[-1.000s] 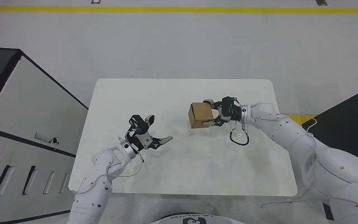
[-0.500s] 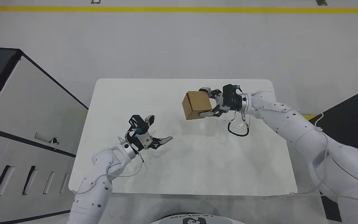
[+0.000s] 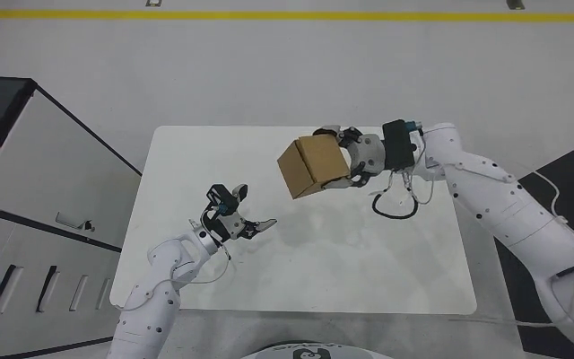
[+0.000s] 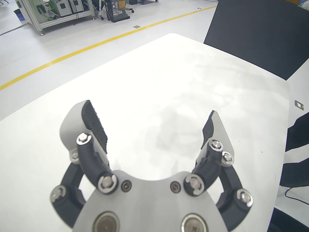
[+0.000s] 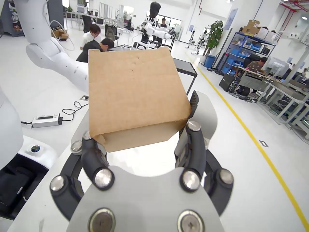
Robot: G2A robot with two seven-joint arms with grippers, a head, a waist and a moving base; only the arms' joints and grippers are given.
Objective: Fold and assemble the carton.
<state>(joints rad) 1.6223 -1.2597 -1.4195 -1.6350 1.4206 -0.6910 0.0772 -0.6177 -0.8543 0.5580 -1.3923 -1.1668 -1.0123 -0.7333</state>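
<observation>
The right claw point(image 3: 332, 159) grips the brown carton point(image 3: 312, 166) between its two fingers, holding it tilted above the far middle of the white table point(image 3: 296, 269). Its arm comes in from the right, bent at the elbow. The left claw point(image 3: 253, 207) is spread wide and holds nothing. It sits low over the table's near left, well apart from the carton. A black panel point(image 4: 256, 25) stands by the table's right side.

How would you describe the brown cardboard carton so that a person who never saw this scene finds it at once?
Look at the white rectangular table, then at its far half, where the right gripper is shut on a box-shaped brown cardboard carton. It is the only brown thing there; the left gripper, nearer the robot, is open and holds nothing.
</observation>
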